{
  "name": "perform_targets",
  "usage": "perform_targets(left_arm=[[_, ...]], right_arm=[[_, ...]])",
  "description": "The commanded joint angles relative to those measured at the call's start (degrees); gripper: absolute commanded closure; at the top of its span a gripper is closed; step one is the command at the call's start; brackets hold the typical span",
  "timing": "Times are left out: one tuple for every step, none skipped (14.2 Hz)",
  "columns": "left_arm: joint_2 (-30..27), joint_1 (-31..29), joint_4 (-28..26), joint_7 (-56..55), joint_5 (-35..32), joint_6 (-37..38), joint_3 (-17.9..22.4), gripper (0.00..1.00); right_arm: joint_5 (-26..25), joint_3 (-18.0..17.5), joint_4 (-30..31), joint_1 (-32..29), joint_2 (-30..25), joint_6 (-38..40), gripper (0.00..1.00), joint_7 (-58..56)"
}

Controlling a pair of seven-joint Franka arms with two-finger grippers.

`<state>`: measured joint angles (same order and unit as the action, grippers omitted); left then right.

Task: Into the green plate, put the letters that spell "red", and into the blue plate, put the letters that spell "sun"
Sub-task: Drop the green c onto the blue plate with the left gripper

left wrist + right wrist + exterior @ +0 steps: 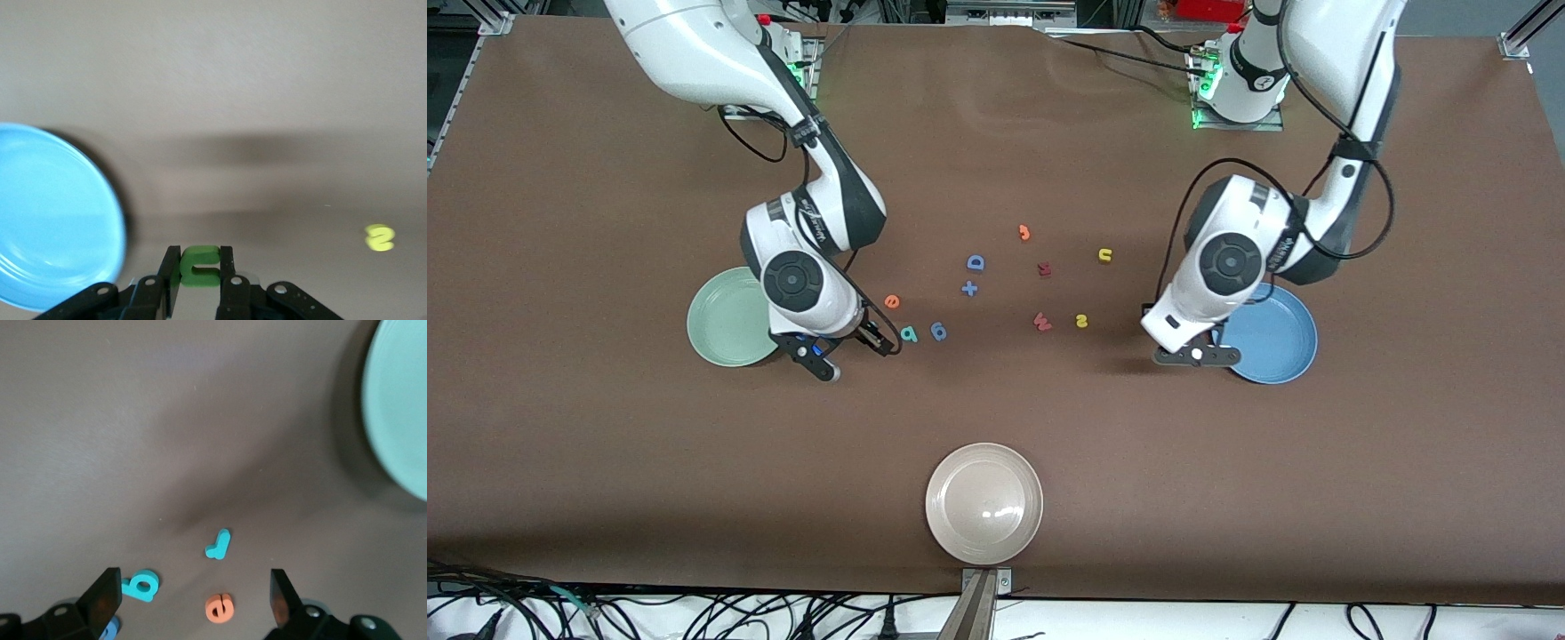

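The olive-green "n" (200,265) is being pinched in the left gripper (200,277), which is being held just beside the blue plate (1280,342), over its rim toward the desk's (1227,498) middle. The right gripper (193,597) is being held with its fingers spread wide beside the green plate (725,320), above the teal "r" (219,545), the orange "e" (219,608) and the teal "d" (141,585). The yellow "s" (1082,321) and yellow "u" (1105,256) are being left on the desk near the blue plate.
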<state>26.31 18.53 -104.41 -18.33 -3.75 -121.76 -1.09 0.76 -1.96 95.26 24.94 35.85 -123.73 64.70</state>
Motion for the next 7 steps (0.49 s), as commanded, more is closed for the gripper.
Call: perform_targets(left_arm=[[-0.6,-6.3,-0.4,10.9,-0.9,1.5,-0.4,0.85],[-0.5,-7.5,-0.8,13.7,-0.9,1.8,-0.4,0.85],[-0.2,-9.0,-0.9,15.5,-0.9,1.8,-0.3,0.85],[0.1,-11.1,-1.1,16.6,-1.0,2.2,-0.4,0.84],[0.7,-13.0,-1.1,17.7,-1.0,2.4,-0.4,0.82],[1.3,-14.7,-1.1,19.5,-1.0,2.4,-0.4,0.81],[1.7,-15.8,-1.2,20.7,-1.0,2.4,-0.4,0.81]], right_arm=[[-0.8,0.3,0.4,0.5,1.8,-2.0,0.05,2.4],[-0.8,0.3,0.4,0.3,2.0,-2.0,0.13,2.4],[-0.8,0.4,1.0,0.3,2.0,-2.0,0.13,2.4],[-0.8,0.5,1.4,0.3,2.1,-2.0,0.13,2.4],[-0.8,0.5,1.9,0.2,2.1,-2.0,0.13,2.4],[-0.8,0.5,2.0,0.2,2.3,-2.0,0.23,2.4],[-0.8,0.5,2.0,0.2,2.5,-2.0,0.31,2.4]])
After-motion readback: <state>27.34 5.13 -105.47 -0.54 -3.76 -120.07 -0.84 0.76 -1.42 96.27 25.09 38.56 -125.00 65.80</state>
